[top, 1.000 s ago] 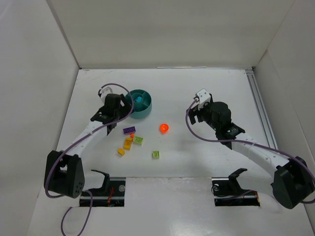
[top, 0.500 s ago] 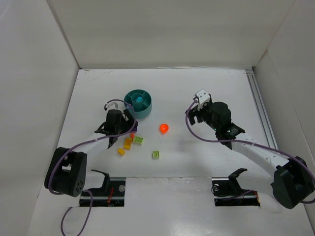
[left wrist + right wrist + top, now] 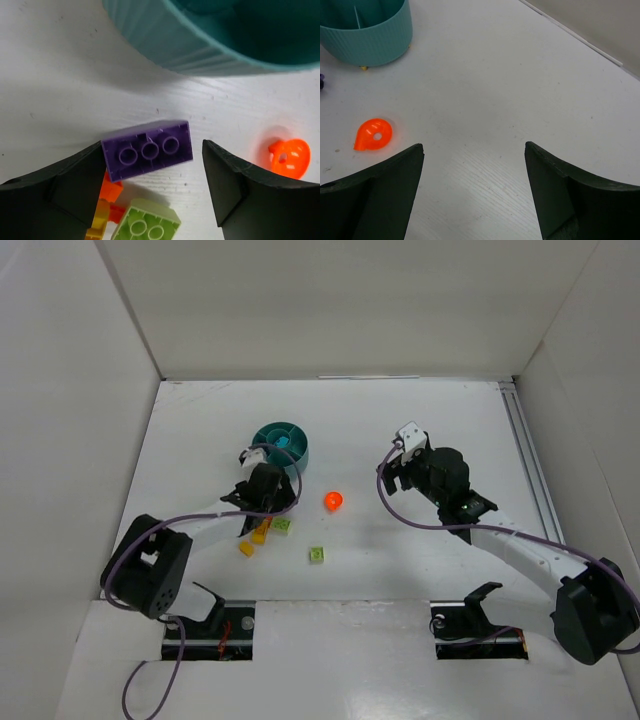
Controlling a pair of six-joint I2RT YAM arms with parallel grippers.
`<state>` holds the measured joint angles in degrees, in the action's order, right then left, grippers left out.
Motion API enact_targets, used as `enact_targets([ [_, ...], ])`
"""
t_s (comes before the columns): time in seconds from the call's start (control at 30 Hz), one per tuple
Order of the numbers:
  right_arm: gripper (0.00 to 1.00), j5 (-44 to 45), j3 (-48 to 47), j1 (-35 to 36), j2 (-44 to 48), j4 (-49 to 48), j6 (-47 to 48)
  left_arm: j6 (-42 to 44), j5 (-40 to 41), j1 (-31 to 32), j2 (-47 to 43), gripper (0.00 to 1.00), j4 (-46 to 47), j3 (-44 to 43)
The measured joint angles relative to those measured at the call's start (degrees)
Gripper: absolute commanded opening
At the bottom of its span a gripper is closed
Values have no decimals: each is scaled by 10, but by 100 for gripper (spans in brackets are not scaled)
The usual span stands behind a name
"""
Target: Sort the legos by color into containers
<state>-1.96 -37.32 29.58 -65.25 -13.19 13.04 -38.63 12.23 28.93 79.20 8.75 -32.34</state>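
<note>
My left gripper [image 3: 268, 492] is open and low over the table, just in front of the teal dish [image 3: 297, 466]. In the left wrist view the gripper [image 3: 152, 149] straddles a purple brick [image 3: 148, 150] lying on the table. The left finger [image 3: 75, 185] touches the brick's end, and the right finger [image 3: 235, 185] stands apart from it. A lime brick [image 3: 147, 225] and an orange brick [image 3: 110, 189] lie just below. The orange-red rounded piece [image 3: 333, 501] lies right of them. My right gripper [image 3: 401, 466] is open and empty, and in its wrist view [image 3: 474, 147] nothing lies between the fingers.
The dish wall [image 3: 200, 45] is close ahead of the left fingers and holds a light blue brick [image 3: 283, 442]. A yellow brick [image 3: 246, 549], a yellow-orange one [image 3: 260, 532] and two lime bricks [image 3: 282, 525] [image 3: 317, 554] lie nearer the arms. White walls enclose the table.
My left gripper has swung right and toward the arms, from the dish's left side to over the purple brick. The right arm has not moved.
</note>
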Motion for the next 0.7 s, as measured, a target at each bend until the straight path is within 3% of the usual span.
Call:
enact_targets([
  [0.2,86,0,0,0,0,0,0,-22,76,22,71,69,-57,-74],
  [0.33,86,0,0,0,0,0,0,-35,118,52,115,53,-93,-122],
  [0.7,86,0,8,0,0,2,1,-56,120,86,128,43,-128,-149],
])
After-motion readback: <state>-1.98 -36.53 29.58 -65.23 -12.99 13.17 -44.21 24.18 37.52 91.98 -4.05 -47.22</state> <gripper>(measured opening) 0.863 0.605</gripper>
